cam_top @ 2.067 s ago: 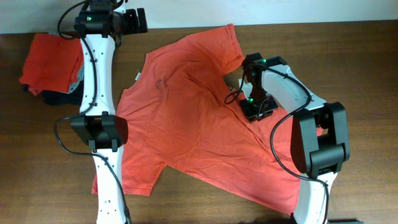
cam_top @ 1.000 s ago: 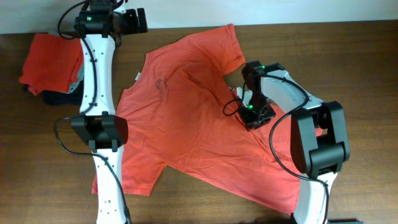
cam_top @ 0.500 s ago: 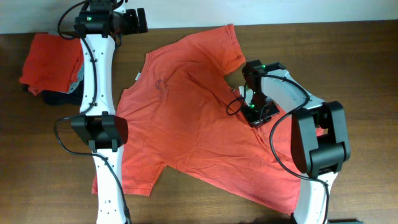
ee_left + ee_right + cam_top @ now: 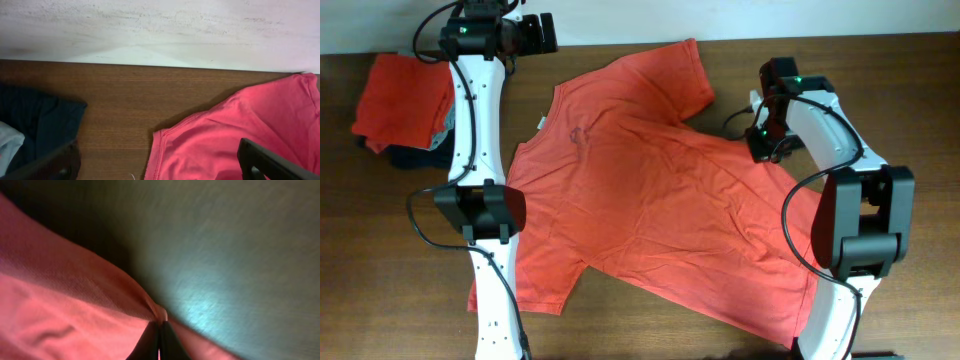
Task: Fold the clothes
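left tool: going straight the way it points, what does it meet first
The open left tool would probably meet bare table first, beside the edge of the orange-red T-shirt, with the white wall beyond; depth is unclear.

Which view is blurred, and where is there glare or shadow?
Right wrist: dim and soft, too close to the shirt, with a pale glare patch on the table. Left wrist: sharp; the shirt throws a dark shadow on the table. Overhead: sharp, evenly lit.

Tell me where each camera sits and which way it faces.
Overhead: above the table, looking straight down at the T-shirt; left arm, right arm show.
Left wrist: low at the far edge, facing the wall; left gripper open.
Right wrist: tight on the T-shirt's edge; right gripper shut on it.
Shared: all three show the T-shirt.
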